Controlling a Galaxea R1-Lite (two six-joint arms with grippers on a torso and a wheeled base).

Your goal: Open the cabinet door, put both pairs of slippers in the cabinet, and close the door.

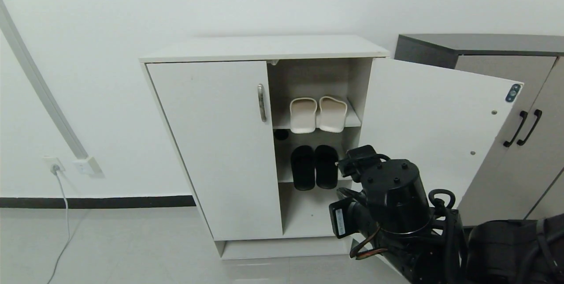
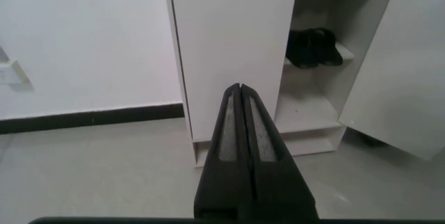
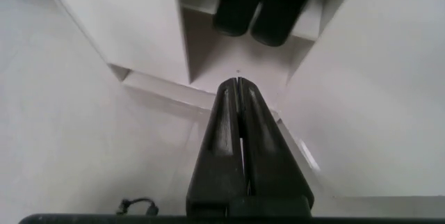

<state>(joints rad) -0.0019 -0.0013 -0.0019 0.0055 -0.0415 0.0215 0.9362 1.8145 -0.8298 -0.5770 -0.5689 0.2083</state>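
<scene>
Cabinet (image 1: 211,143) on pale tiled floor (image 1: 132,248) against white wall (image 1: 110,19), right door (image 1: 432,129) open; both jaws pressed together.

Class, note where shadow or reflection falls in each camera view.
Head view: the white wooden cabinet has a shaded interior, and the glossy grey floor faintly mirrors its base. Left wrist view: the pair of black slippers sits shadowed on its shelf. Right wrist view: soft shade beneath that shelf.

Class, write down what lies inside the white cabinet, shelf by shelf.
In the cabinet, white slippers sit on the upper shelf and black slippers on the shelf below. The shut left door hides that half of the inside.
</scene>
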